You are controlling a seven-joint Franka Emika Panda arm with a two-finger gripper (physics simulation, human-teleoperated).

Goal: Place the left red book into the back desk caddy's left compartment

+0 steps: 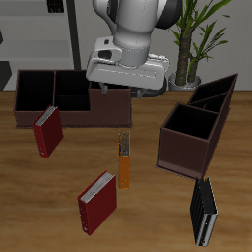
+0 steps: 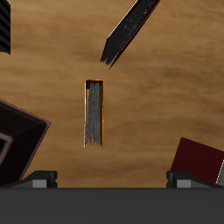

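The left red book stands upright just in front of the back desk caddy's left part, its pale page edge showing. A second red book stands upright nearer the table's front. The back desk caddy is a long low maroon box at the table's back. Its wide end bin, the left compartment, is black inside and holds nothing. My gripper hangs high over the caddy's other end, open and empty, far to the right of the left red book. In the wrist view the gripper shows wide-set fingers. A dark slanted slab there may be the book edge-on.
A thin orange book stands upright in front of my gripper, to the right of the left red book; it also shows in the wrist view. A taller dark caddy with slanted sides stands to one side. A black book lies near the front edge. A potted plant stands at the back.
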